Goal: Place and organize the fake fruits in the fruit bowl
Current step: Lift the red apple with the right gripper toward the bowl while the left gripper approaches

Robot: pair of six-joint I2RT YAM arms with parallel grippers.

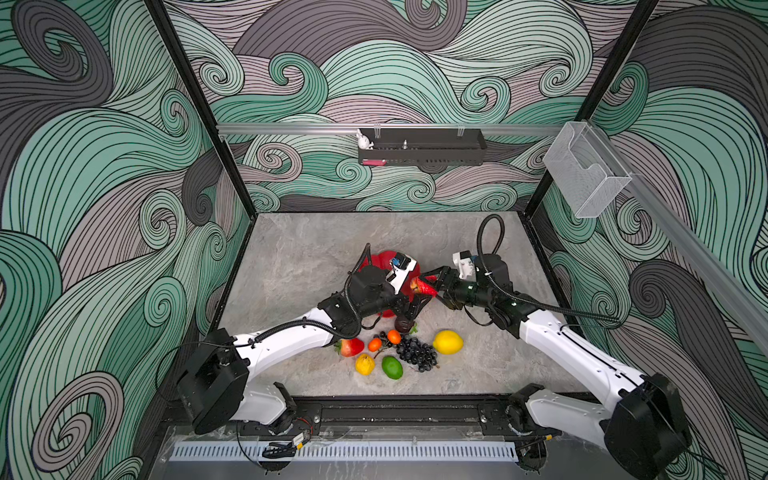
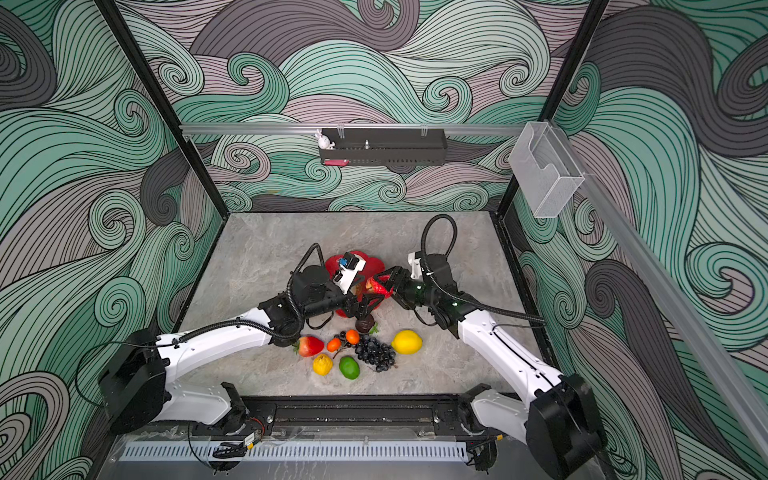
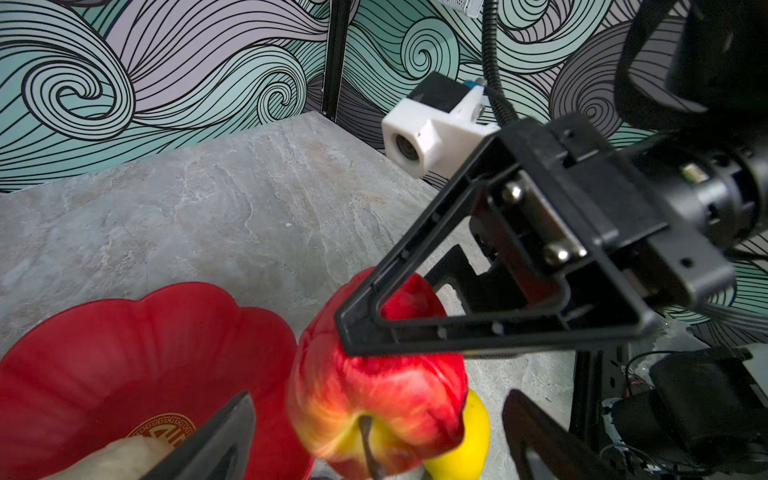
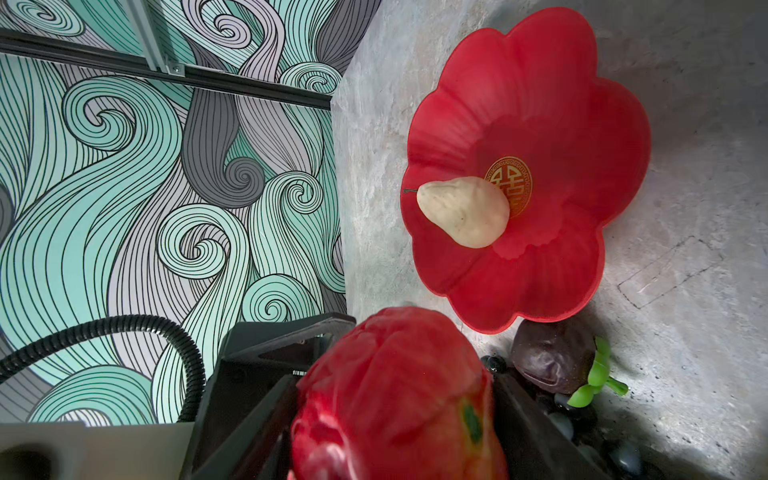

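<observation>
- While the right fingers pinch a red apple, the bowl sits just left of it, holding a pear.
- Spread and empty, the left fingers hang by the bowl's near rim.

Soft even light, blurred wrist-view foregrounds

Cream pear in red bowl; apple gripped.

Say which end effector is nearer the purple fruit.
Left. The left end effector hangs open beside the purple fruit; right end effector, gripping the apple, sits farther off at the bowl rim.
</observation>
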